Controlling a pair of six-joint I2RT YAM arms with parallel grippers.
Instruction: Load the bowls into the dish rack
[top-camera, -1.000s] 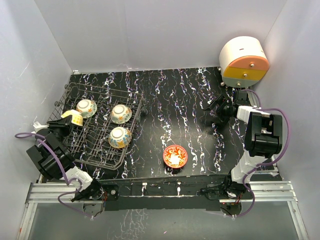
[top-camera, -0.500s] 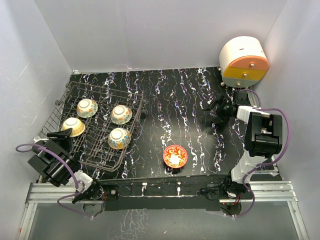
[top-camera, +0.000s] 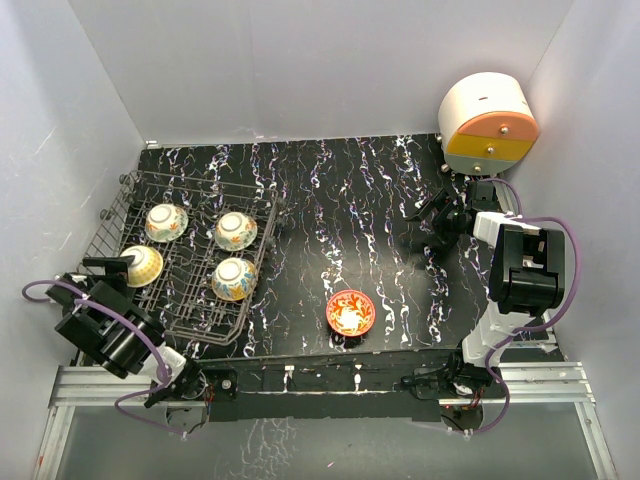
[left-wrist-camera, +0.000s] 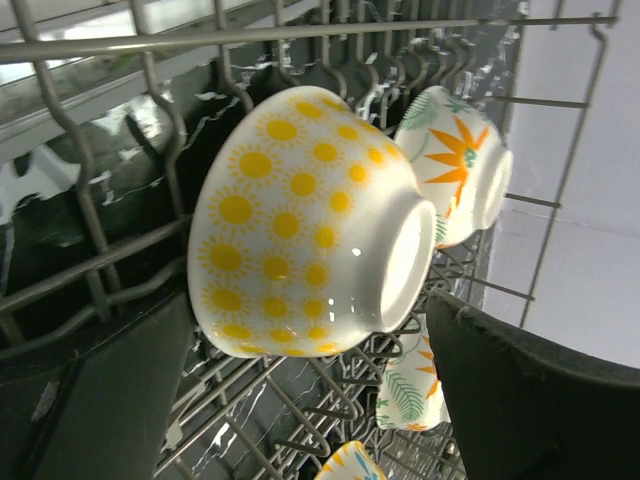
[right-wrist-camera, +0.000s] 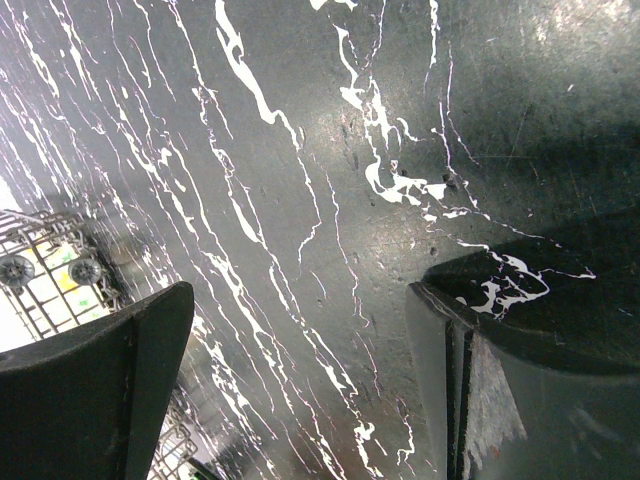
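dish rack (top-camera: 200, 184) further left; yellow-dotted bowl (left-wrist-camera: 300, 220) between left gripper's (left-wrist-camera: 312, 305) fingers (left-wrist-camera: 520, 390)

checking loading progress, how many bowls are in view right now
5. In the dish rack: far-left bowl, far-right bowl, near-left bowl, near-right bowl. The red-orange bowl sits on the table outside it. None looks hidden.

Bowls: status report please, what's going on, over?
Left pincer open, straddling yellow sun-dotted ceramic bowl in dark wire dish rack. Right pincer open over table. Red-orange round ceramic bowl on table, unloaded; nothing blocking.
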